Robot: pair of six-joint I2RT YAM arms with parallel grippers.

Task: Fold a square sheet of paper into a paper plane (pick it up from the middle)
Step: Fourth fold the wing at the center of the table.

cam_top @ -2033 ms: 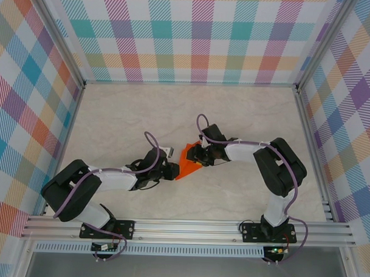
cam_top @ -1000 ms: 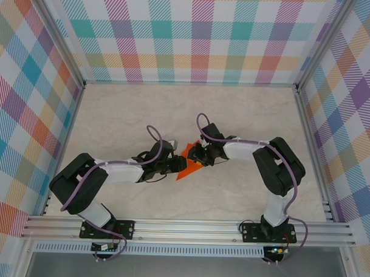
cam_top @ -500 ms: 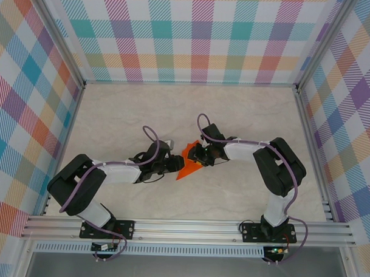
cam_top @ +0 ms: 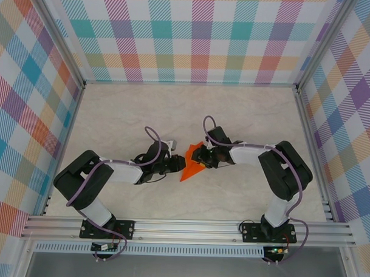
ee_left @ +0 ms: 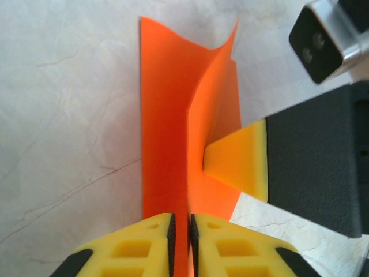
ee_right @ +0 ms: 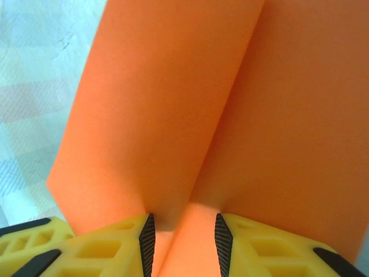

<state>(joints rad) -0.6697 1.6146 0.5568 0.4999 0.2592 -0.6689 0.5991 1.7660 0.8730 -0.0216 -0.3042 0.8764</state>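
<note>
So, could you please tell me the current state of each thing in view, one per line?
Orange paper: partly folded, with a raised central ridge, held between the two arms just above the table.
Left gripper: jaws closed on the ridge of the paper.
Right gripper: jaws partly apart, with a fold of the paper between them.
Table: pale marbled surface.

Both arms bent low at mid-worktop, wrists turned inward, hands nearly meeting. Left hand (cam_top: 179, 164) reaching right, its yellow fingers (ee_left: 147, 245) pressed almost together, pinching the upright fold of the orange paper (ee_left: 173, 150). Right hand (cam_top: 195, 156) reaching left, fingers (ee_right: 115, 245) somewhat apart, with a paper ridge between them.
</note>
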